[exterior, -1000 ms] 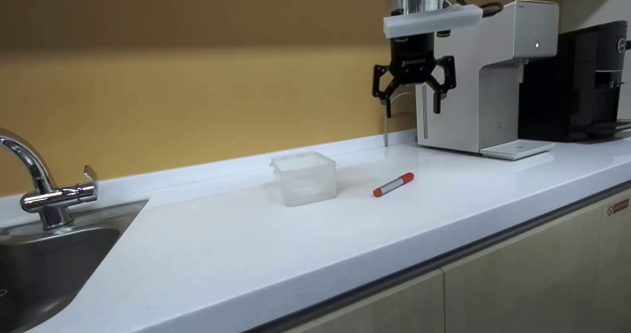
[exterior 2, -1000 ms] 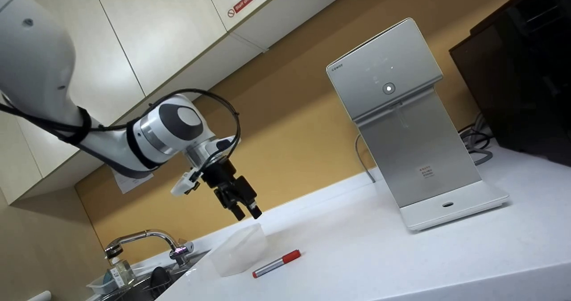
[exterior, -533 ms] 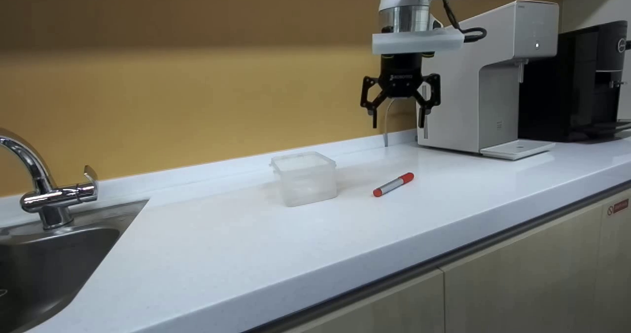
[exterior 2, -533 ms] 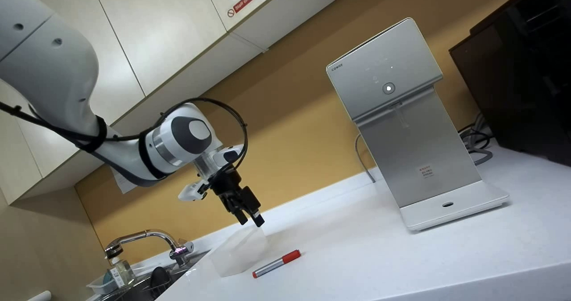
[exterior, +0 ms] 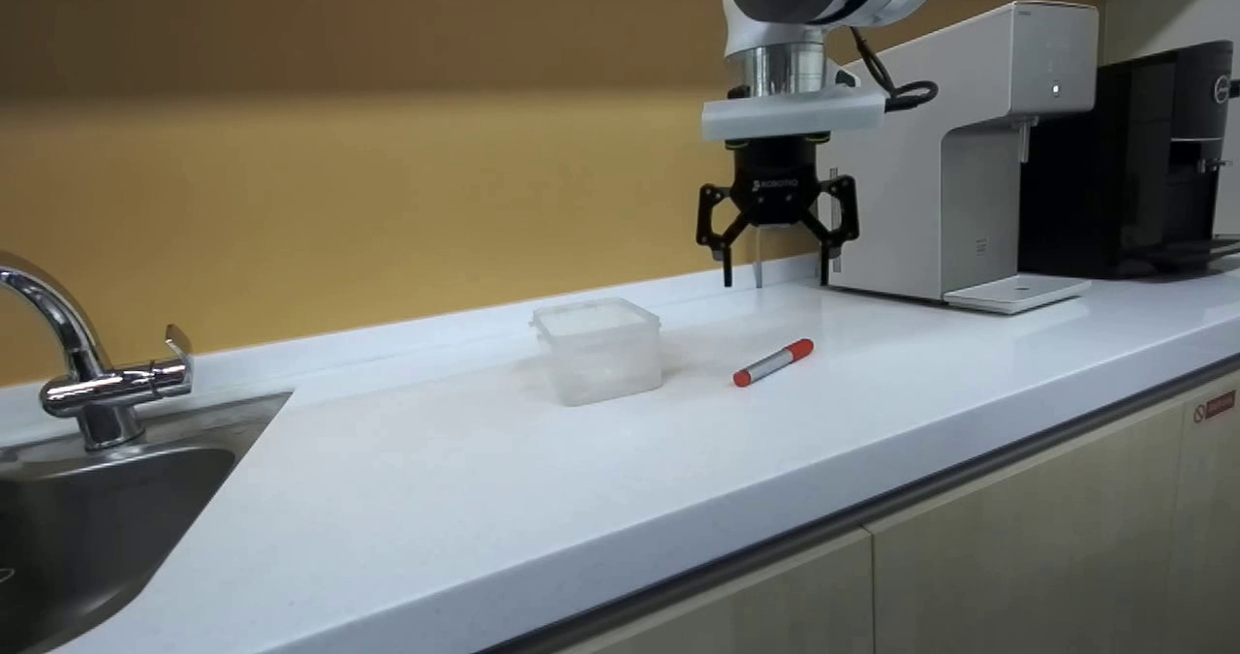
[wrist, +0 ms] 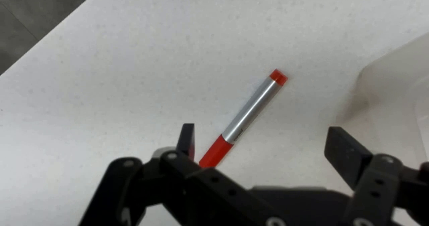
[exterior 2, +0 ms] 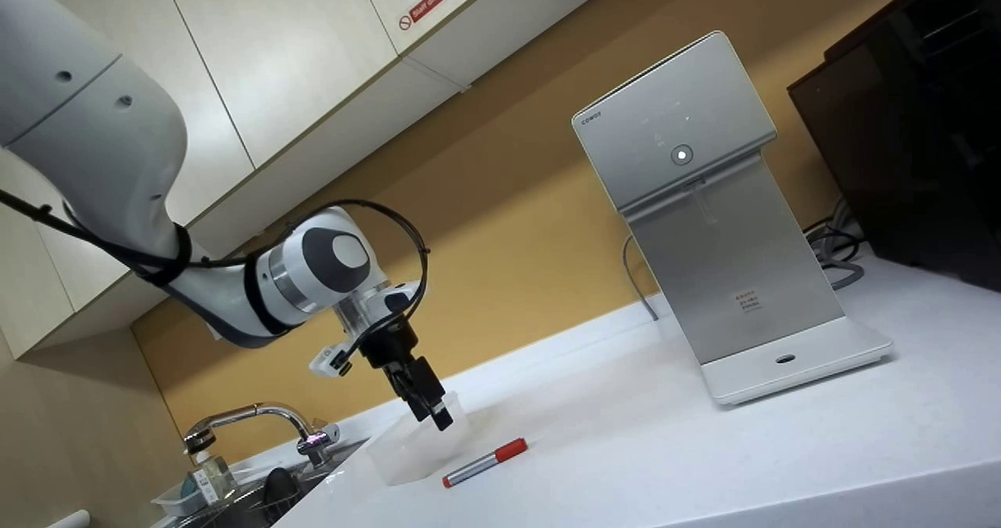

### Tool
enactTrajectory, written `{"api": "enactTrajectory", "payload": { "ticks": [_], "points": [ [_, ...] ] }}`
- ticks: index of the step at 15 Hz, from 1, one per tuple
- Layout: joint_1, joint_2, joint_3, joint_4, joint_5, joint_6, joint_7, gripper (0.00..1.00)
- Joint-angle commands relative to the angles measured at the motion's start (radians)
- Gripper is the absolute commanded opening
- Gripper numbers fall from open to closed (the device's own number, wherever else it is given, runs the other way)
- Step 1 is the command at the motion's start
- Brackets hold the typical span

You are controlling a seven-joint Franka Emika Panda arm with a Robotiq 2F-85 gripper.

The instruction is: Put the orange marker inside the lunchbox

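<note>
The orange marker, silver with red-orange ends, lies on the counter in both exterior views [exterior: 773,363] [exterior 2: 485,463]. It lies diagonally in the wrist view [wrist: 249,112], its longer red end partly behind the left finger. The lunchbox, a translucent open container, stands upright beside the marker in both exterior views [exterior: 605,354] [exterior 2: 414,450]. Its side shows at the right edge of the wrist view [wrist: 395,85]. My gripper [exterior: 776,281] points down, open and empty, above the counter near the marker. It also shows in an exterior view [exterior 2: 435,421] and the wrist view [wrist: 260,135].
A tall silver-white water dispenser [exterior: 891,189] stands behind on the counter, with a black machine [exterior: 1133,170] beyond it. A sink [exterior: 107,538] with a chrome faucet [exterior: 107,392] is at the other end. The counter's front edge [exterior: 736,499] runs along the near side.
My gripper has moved down toward the counter and a little left in an exterior view, staying open. The marker and lunchbox have not moved.
</note>
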Motion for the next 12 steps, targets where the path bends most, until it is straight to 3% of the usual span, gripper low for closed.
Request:
{"api": "enactTrajectory", "payload": {
  "ticks": [1,5,12],
  "points": [
    [0.017,0.062,-0.040,0.038,-0.027,0.031,0.160,1.00],
    [0.029,0.124,-0.079,0.060,-0.043,0.054,0.268,1.00],
    [0.069,0.224,-0.122,0.139,-0.040,0.043,0.336,1.00]
  ]
}}
